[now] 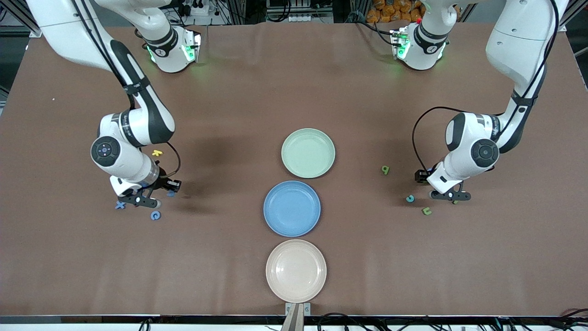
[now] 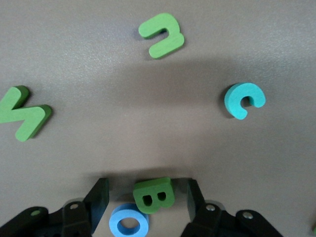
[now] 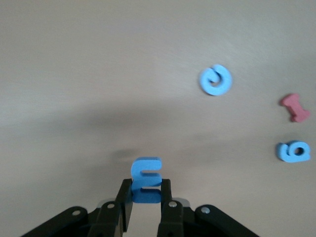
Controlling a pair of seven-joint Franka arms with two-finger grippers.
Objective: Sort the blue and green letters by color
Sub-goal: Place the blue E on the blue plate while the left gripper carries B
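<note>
Matt foam letters point(image 2: 154, 194) on a smooth matt brown table covering point(image 1: 229, 257); plates point(image 1: 292, 208) smooth, faintly glossy plastic.

Both Franka arms reach down from their bases along the top of the front view, elbows bent, wrists pointing at the worktop.

The right arm descends through the upper left of the frame. Its right gripper point(image 1: 140, 200) sits low at the left of the frame, a hand's breadth above the worktop. In the right wrist view its black fingers point(image 3: 126, 202) stand close together, clamped on a blue letter E point(image 3: 146, 179) held upright between them.

The left arm comes down the right edge of the frame. Its left gripper point(image 1: 451, 196) is low over the worktop at the right. In the left wrist view its fingers point(image 2: 100, 196) stand apart on either side of a green letter B point(image 2: 154, 194), not touching it.
</note>
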